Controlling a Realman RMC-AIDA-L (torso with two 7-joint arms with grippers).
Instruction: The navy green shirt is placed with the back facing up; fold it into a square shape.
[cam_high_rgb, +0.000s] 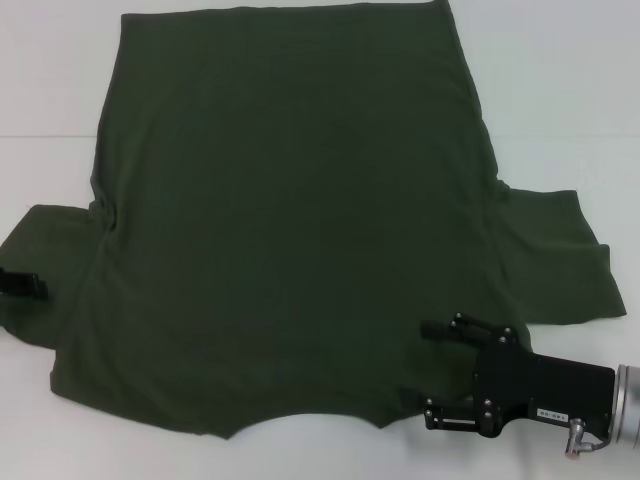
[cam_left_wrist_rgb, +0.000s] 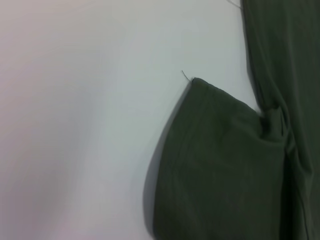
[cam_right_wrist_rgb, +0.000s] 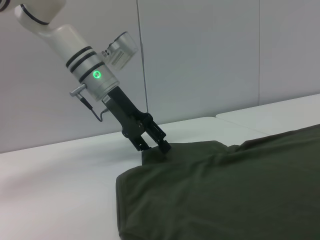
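Head view: navy green shirt (cam_high_rgb: 300, 220) flat on white table (cam_high_rgb: 560, 100); right tool (cam_high_rgb: 428, 372) apart at shoulder; left tool (cam_right_wrist_rgb: 154, 146) open at sleeve edge.

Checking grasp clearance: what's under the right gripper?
Under the right gripper, only the navy green shirt, near its shoulder. Table beneath is hidden by fabric there. Left gripper sits at the opposite sleeve.

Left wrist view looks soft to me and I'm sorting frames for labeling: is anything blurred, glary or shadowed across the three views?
Left wrist view: slightly soft, a dark shadow along the sleeve edge of the navy green shirt on the table. Head view: even light, no glare; fabric folds hard to see. Right wrist view: the left gripper is sharp, a green light lit on its arm.
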